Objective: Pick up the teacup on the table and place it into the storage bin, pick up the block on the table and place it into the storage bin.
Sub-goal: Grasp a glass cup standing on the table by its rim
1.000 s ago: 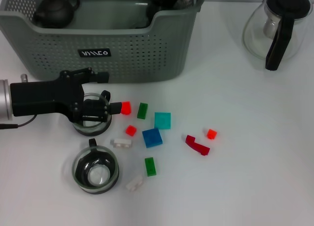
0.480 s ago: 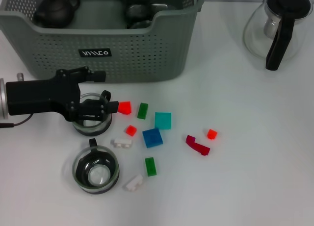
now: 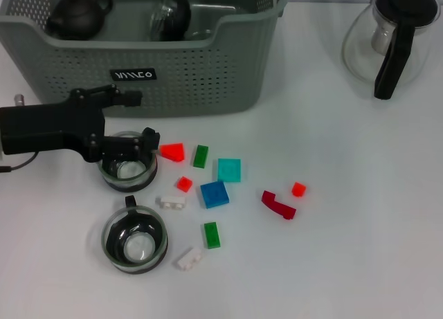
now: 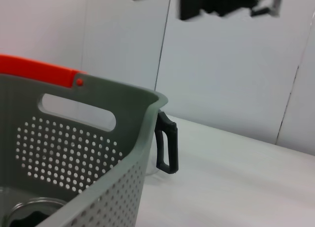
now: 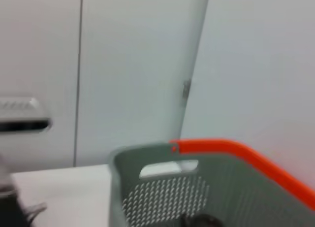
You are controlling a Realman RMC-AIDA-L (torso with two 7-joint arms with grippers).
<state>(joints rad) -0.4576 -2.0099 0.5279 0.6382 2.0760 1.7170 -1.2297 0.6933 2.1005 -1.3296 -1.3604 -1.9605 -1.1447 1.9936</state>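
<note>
Glass teacup (image 3: pixel 128 168): on the counter (image 3: pixel 346 194), just near of the bin (image 3: pixel 201 84), left of the blocks.
Left end effector (image 3: pixel 142 144): over the cup's far rim; fingers open.
Right end effector: unseen.
Advice: grip the rim squarely, lift straight, clear the bin wall.
Count: two teacups out, ten blocks.

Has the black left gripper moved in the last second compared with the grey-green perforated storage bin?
Yes. In the head view the left gripper has drawn back toward the robot's left, away from the storage bin's label, while staying over the upper glass teacup.
</note>
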